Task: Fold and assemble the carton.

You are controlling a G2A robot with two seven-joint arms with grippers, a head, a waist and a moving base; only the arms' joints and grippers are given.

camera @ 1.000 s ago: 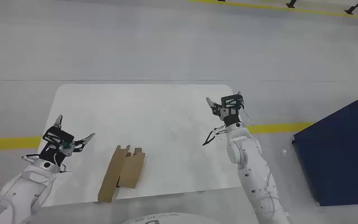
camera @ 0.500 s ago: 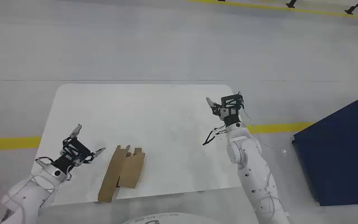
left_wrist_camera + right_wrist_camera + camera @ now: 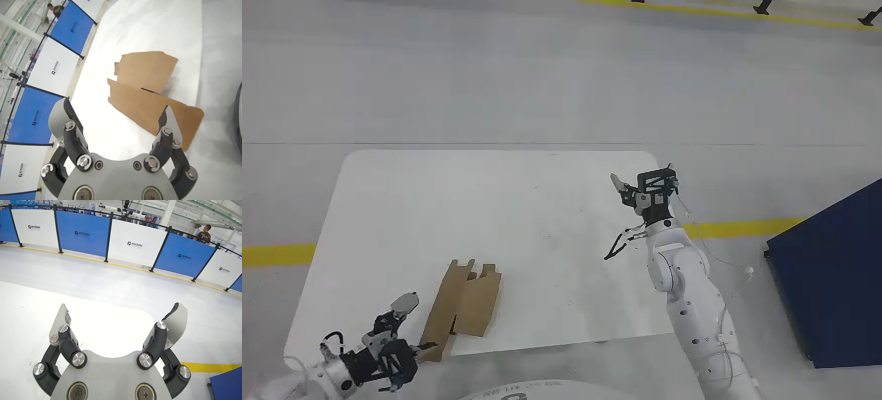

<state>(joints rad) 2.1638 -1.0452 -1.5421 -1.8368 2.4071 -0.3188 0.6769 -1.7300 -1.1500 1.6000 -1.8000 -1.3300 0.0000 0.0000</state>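
The flat brown carton [image 3: 462, 304] lies unfolded on the white table [image 3: 492, 200] near its front edge, left of centre. In the left wrist view the carton [image 3: 149, 89] lies just beyond my open left gripper [image 3: 117, 109], with one fingertip [image 3: 166, 115] over the carton's near end. From above, the left gripper [image 3: 410, 325] is at the table's front left corner, beside the carton's near end. My right gripper [image 3: 642, 185] stands open over the table's right side, far from the carton, with nothing between its fingers [image 3: 63, 313].
A dark blue panel [image 3: 832, 270] stands off the table to the right. A yellow floor line [image 3: 742, 228] runs past both sides of the table. Blue and white barrier panels [image 3: 132, 245] ring the area beyond the table.
My left arm has swung from the table's left edge toward the front, bringing its open gripper beside the carton's near end. The right arm and the carton have stayed put.
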